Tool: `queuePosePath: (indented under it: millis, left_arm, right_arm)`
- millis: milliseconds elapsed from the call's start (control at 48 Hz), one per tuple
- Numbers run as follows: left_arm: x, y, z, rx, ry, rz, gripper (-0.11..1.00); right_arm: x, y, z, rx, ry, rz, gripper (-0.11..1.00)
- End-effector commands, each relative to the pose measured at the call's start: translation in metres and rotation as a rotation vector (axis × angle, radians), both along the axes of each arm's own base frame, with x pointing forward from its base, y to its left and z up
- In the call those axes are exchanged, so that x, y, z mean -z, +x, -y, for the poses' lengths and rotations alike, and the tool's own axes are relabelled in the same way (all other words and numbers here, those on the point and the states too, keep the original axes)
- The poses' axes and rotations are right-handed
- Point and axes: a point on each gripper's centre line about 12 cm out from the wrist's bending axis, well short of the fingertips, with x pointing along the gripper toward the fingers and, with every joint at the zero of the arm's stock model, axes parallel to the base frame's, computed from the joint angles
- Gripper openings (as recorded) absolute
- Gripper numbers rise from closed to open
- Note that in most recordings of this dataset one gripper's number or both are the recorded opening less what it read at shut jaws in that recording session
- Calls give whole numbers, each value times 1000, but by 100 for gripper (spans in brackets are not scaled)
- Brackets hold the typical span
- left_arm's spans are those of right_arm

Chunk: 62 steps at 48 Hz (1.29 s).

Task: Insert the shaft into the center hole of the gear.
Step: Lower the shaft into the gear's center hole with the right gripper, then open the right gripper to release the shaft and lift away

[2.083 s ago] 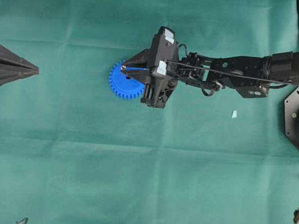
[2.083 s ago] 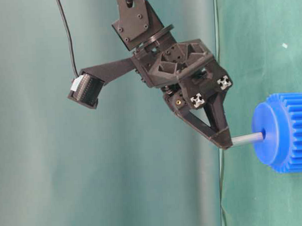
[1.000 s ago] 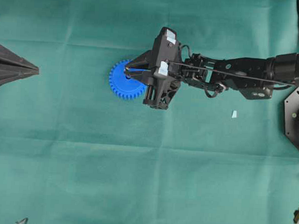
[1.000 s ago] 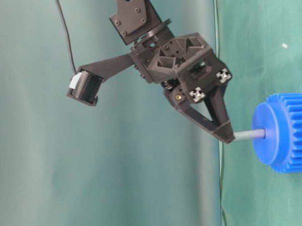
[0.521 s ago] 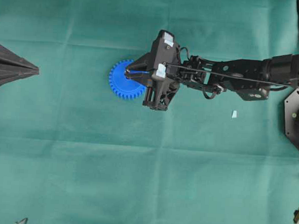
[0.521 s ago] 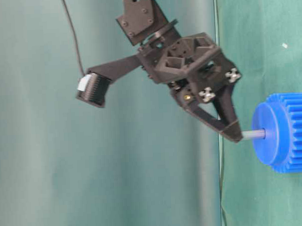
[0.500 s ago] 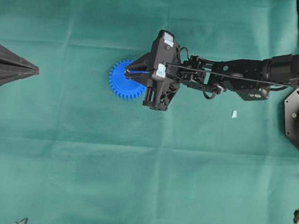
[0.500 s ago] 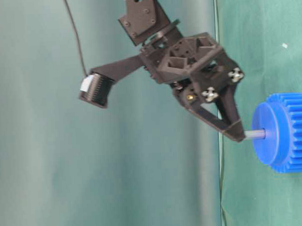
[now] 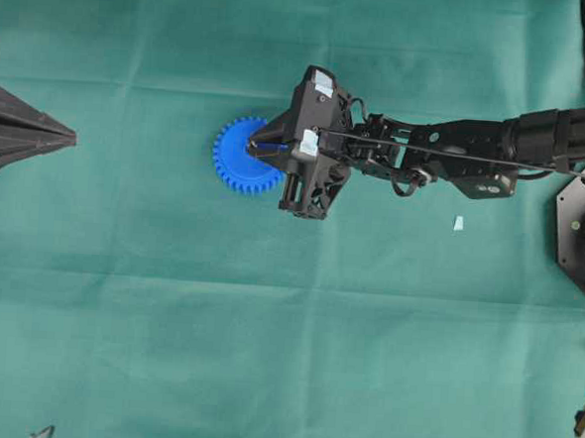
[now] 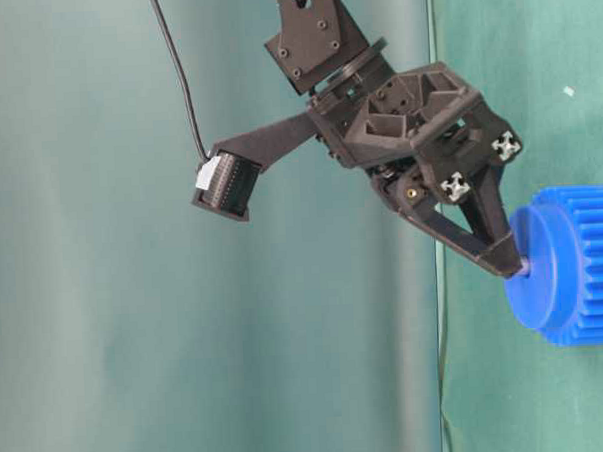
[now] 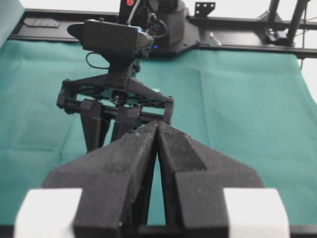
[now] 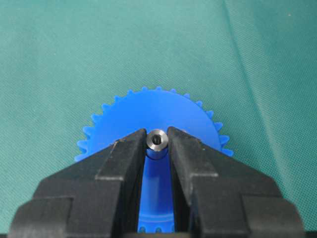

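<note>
**A:** Starting on the left: the left jaws [image 11: 157, 148] are pressed together on nothing, parked at the table's edge well away from the work. Why there, do you think?

**B:** Probably to leave room. The gear [image 9: 239, 156] lies flat on the green table [image 9: 264, 356], so it seems not to need a second grip.

**A:** And further right?

**B:** The right jaws [image 12: 158, 144] are clamped on the pin [image 12: 158, 140] at its top, one pad on each side. Gripped up there, the lower length is free to go into the gear.

**A:** How deep is it?

**B:** From table level only a sliver shows between the fingertips [image 10: 503, 262] and the hub, so I judge it nearly seated. The hole itself is hidden by the pin.

**A:** Any risk?

**B:** The fingertips could hit the hub.
</note>
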Motion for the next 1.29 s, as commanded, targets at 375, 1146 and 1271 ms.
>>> queuePosePath:
  millis: [375,1146,1271]
  left_arm:
    - [-7,2,-1,-3,-2,14,2]
    - [-6,2,-1,-3,-2,5,2]
    - [-6,2,0,-1,0,3,2]
  right_arm:
    - [-17,6,3,8,-6,55,75]
    - [-120,-61,-4,3,-51,283,83]
    - [-123,-80,-5,8,-54,302,83]
